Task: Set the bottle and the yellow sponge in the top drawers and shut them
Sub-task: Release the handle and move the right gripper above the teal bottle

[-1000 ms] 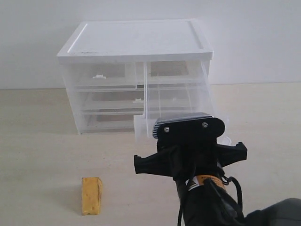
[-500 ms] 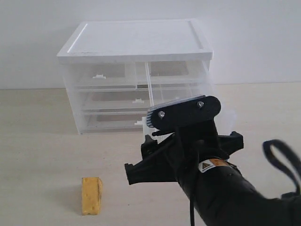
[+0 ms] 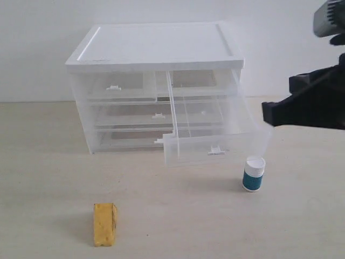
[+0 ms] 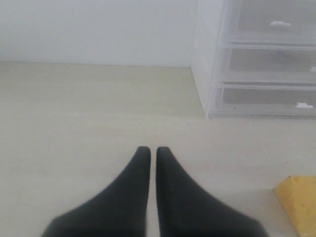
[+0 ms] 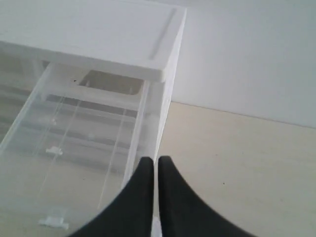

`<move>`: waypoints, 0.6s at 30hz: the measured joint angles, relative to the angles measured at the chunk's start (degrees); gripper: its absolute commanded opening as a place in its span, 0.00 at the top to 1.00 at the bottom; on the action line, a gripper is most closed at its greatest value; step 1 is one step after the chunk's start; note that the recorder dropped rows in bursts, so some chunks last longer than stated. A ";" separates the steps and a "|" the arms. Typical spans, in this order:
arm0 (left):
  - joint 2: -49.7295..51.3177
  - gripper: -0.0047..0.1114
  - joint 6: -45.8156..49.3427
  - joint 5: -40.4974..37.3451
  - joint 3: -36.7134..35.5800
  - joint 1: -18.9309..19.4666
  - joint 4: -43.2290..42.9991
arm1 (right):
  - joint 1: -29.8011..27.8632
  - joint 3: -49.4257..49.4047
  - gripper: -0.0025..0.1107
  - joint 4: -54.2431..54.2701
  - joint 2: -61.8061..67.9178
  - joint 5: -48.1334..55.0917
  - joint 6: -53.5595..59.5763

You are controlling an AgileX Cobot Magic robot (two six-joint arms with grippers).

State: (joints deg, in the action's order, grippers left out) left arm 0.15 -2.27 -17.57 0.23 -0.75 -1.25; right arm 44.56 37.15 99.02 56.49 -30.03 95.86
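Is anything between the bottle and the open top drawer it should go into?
Nothing visible. The bottle stands upright just outside the pulled-out right top drawer; only that drawer's own clear front wall rises between them.

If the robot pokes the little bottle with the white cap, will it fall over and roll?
Probably not easily: the bottle stands upright and looks squat, so a low push should slide it. A poke near its cap might tip it, and its round body would then likely roll. It looks like smooth plastic, so maybe slippery.

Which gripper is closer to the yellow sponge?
Left. The left gripper is low, near the yellow sponge; the right gripper is off to the right of the open top drawer.
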 measured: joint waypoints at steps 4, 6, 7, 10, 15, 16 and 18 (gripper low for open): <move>0.00 0.92 0.00 0.00 0.00 0.00 0.00 | -13.82 2.71 0.98 0.98 3.83 12.38 1.37; 0.00 0.92 0.00 0.00 0.00 0.00 0.00 | -19.06 4.54 0.98 1.08 6.90 16.22 1.51; 0.00 0.92 0.00 0.00 0.00 0.00 0.00 | -21.65 5.58 0.98 1.08 8.74 17.76 1.51; 0.00 0.92 0.00 0.00 0.00 0.00 0.00 | -27.70 8.30 0.98 1.08 14.14 21.31 1.33; 0.00 0.92 0.00 0.00 0.00 0.00 0.00 | -36.33 11.81 0.98 1.08 24.05 28.91 -2.20; 0.00 0.92 0.00 0.00 0.00 0.00 0.00 | -37.49 12.12 0.98 1.08 25.52 30.48 -2.87; 0.00 0.92 0.00 0.00 0.00 0.00 0.00 | -40.11 12.97 0.98 1.08 28.86 34.37 -4.20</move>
State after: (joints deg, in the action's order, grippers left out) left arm 0.15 -2.27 -17.57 0.23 -0.75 -1.25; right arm 4.45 50.11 100.10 85.35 4.35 91.65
